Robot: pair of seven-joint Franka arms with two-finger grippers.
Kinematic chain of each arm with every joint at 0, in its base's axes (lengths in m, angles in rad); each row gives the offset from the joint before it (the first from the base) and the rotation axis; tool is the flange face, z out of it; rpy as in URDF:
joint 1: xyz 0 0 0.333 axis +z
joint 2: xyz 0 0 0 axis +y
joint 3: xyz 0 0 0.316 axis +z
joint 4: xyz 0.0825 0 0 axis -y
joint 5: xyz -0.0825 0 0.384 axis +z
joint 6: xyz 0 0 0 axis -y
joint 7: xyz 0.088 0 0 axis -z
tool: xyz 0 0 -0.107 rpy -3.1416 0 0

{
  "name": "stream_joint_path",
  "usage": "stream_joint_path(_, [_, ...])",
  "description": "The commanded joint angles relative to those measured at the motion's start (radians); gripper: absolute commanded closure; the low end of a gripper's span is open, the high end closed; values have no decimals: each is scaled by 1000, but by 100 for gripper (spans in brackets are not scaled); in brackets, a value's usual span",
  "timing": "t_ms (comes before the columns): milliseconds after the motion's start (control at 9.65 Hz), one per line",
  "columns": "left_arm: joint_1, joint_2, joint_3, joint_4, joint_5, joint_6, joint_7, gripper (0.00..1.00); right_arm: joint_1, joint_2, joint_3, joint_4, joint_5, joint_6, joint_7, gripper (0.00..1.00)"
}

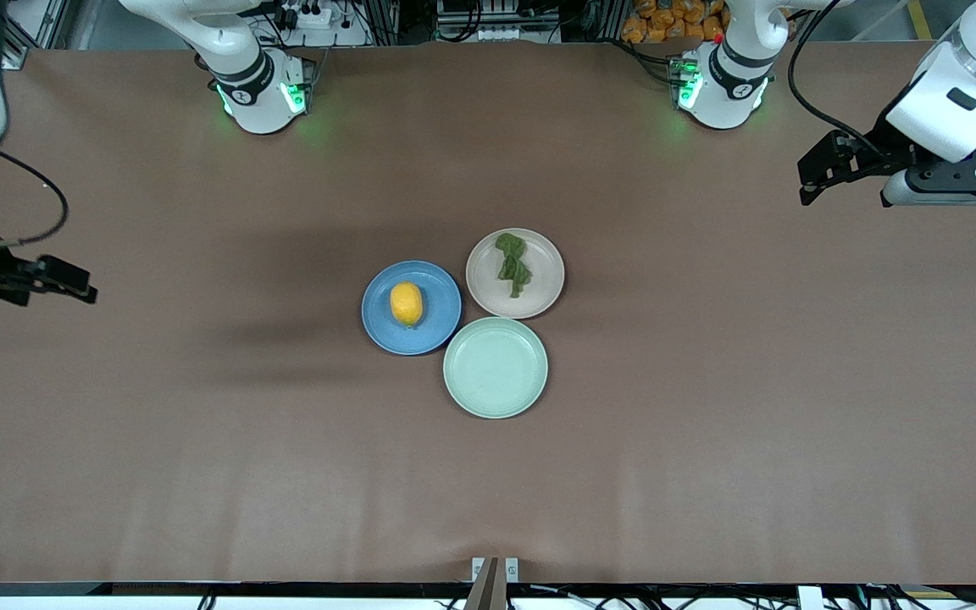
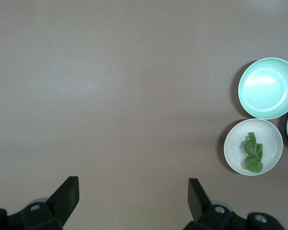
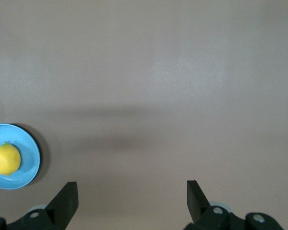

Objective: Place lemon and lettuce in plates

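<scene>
The yellow lemon (image 1: 407, 303) (image 3: 6, 159) lies in the blue plate (image 1: 378, 327) (image 3: 31, 158) at the middle of the table. The crinkled green lettuce (image 1: 512, 264) (image 2: 252, 153) lies in the beige plate (image 1: 544, 288) (image 2: 233, 148), which touches the blue one and sits farther from the front camera. My left gripper (image 1: 808, 183) (image 2: 133, 191) hangs open over bare table toward the left arm's end. My right gripper (image 1: 85, 290) (image 3: 132, 194) hangs open over bare table toward the right arm's end. Nothing is between either pair of fingers.
A mint-green plate (image 1: 496, 367) (image 2: 268, 87) with nothing in it sits nearest the front camera, touching the other two plates. Brown tabletop (image 1: 200, 440) spreads wide around the three plates.
</scene>
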Motion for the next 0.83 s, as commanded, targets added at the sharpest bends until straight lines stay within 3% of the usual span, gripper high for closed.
stream_joint_path(0, [0,-5,4,11,-25,-18,23,0,-21,-94,20,-47,8,-47,1,0])
stream_joint_path(311, [0,-7,2,11,-25,-18,23,0,-21,-146,18,-45,4,-121,5,0])
stream_joint_path(725, [0,-5,2,11,-23,-17,23,0,-18,-145,18,-2,-50,-124,4,0])
